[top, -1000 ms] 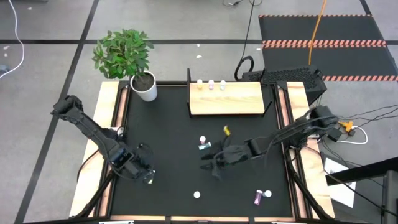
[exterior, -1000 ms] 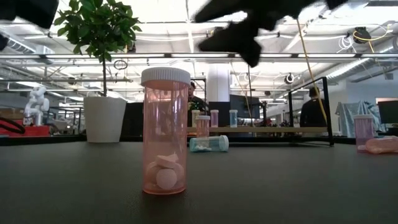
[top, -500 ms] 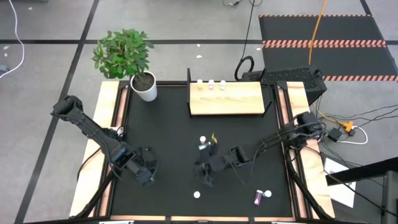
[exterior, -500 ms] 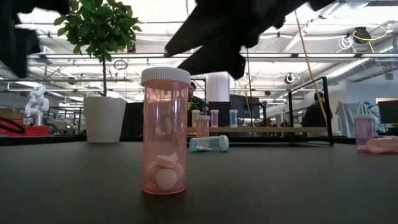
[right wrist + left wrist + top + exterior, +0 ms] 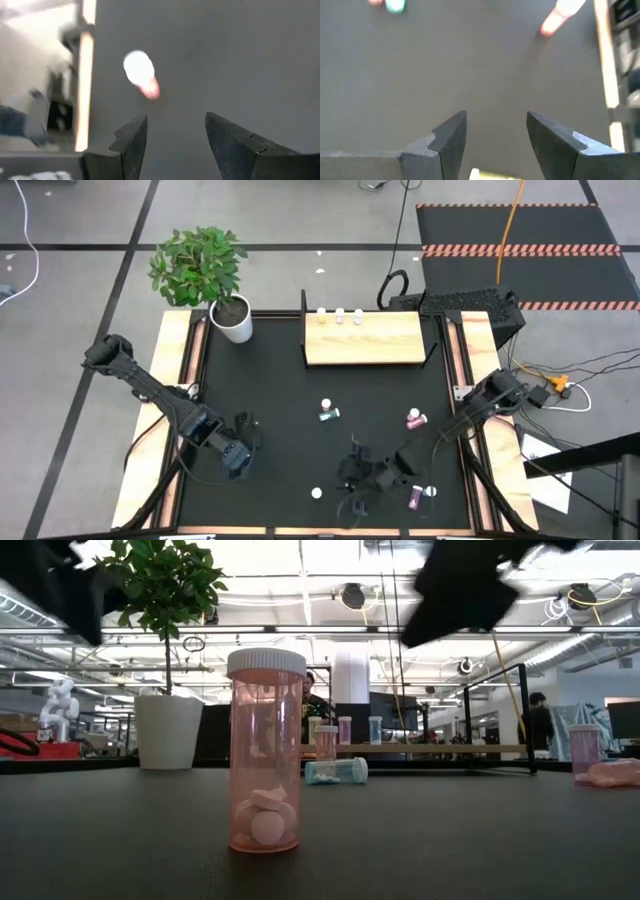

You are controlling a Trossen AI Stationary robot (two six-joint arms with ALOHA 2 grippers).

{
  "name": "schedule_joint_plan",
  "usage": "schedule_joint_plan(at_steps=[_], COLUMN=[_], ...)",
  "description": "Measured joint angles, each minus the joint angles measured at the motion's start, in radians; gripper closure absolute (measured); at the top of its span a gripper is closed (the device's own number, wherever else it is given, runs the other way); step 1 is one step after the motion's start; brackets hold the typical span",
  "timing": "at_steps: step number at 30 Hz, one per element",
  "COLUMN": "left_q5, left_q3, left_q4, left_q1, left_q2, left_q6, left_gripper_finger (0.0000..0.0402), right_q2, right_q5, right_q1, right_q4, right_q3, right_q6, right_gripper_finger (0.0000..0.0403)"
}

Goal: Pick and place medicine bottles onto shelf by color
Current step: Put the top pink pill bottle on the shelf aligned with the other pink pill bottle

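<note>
Our right gripper point(image 5: 357, 492) hangs with jaws released beside the upright pink bottle point(image 5: 317, 493) at the worktop's near edge; a careless approach could topple it. Left gripper point(image 5: 243, 452) waits, also released.

Three medicine bottles point(image 5: 339, 315) are standing on one shelf point(image 5: 365, 340); seven more are sitting on the worktop point(image 5: 280, 410). One potted plant point(image 5: 205, 275) is occupying the far-left corner.

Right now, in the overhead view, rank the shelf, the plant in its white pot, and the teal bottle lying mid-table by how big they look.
1. The shelf, largest.
2. The plant, its foliage covering somewhat less area than the board.
3. The teal bottle, by far the smallest.
</note>
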Motion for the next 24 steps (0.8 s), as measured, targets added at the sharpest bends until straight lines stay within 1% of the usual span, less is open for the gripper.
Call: schedule_joint_plan(at_steps=[3,7,10,13,16,18,20,22,24], left_q5=[-0.003,-0.018,-0.023,-0.023,-0.023,-0.023,-0.023,-0.023,-0.026], left_q3=[0.0,0.0,0.0,0.0,0.0,0.0,0.0,0.0,0.0], left_q4=[0.116,0.209,0.227,0.226,0.227,0.227,0.227,0.227,0.227], left_q1=[0.03,0.081,0.105,0.118,0.125,0.125,0.124,0.124,0.124], left_q2=[0.0,0.004,0.004,0.004,0.004,0.004,0.004,0.004,0.004], left_q6=[0.044,0.067,0.078,0.085,0.073,0.06,0.032,0.009,-0.008], left_gripper_finger=[0.0195,0.0195,0.0195,0.0195,0.0195,0.0195,0.0195,0.0195,0.0195], right_q2=[-0.01,-0.075,-0.118,-0.176,-0.261,-0.336,-0.413,-0.484,-0.548], right_q5=[0.023,0.087,0.134,0.153,0.18,0.167,0.125,0.07,0.043], right_q1=[0.021,0.019,0.014,0.007,-0.001,-0.016,-0.041,-0.072,-0.104], right_q4=[-0.258,-0.459,-0.63,-0.793,-0.921,-0.925,-0.895,-0.828,-0.744], right_q3=[0.063,0.092,0.089,0.08,-0.004,-0.1,-0.207,-0.316,-0.404], right_q6=[0.129,0.303,0.38,0.47,0.588,0.649,0.675,0.673,0.671], right_gripper_finger=[0.0206,0.0206,0.0206,0.0206,0.0206,0.0206,0.0205,0.0201,0.0193])
